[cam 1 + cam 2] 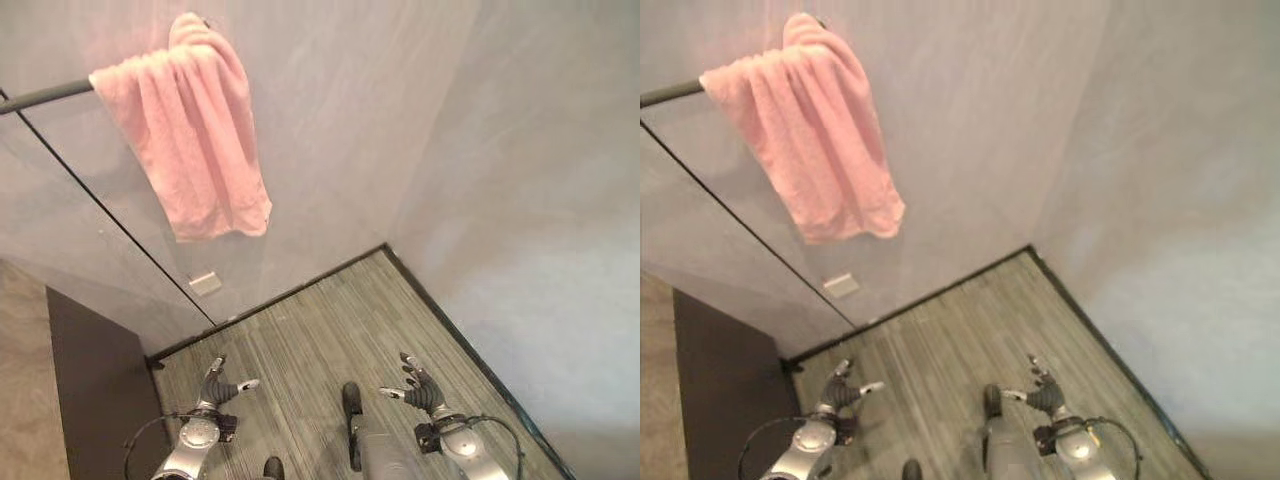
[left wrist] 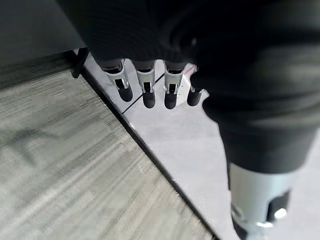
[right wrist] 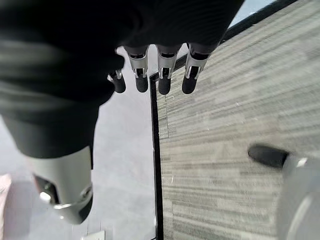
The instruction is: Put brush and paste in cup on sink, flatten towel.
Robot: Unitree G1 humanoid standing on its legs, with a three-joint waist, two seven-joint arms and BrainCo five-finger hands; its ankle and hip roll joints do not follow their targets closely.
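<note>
A pink towel (image 1: 190, 140) hangs bunched over a dark rail (image 1: 45, 96) on the grey wall, high at the left, its lower edge crumpled. My left hand (image 1: 218, 388) is low at the bottom left over the striped floor, fingers (image 2: 145, 90) relaxed and straight, holding nothing. My right hand (image 1: 418, 388) is low at the bottom right, fingers (image 3: 162, 80) likewise relaxed and empty. Both hands are far below the towel.
A grey wall meets a second wall at a corner (image 1: 385, 245) with a black skirting strip. A glass panel edge (image 1: 120, 230) runs diagonally down the left wall. A small white plate (image 1: 205, 284) sits low on the wall. A dark panel (image 1: 95, 390) stands at the left.
</note>
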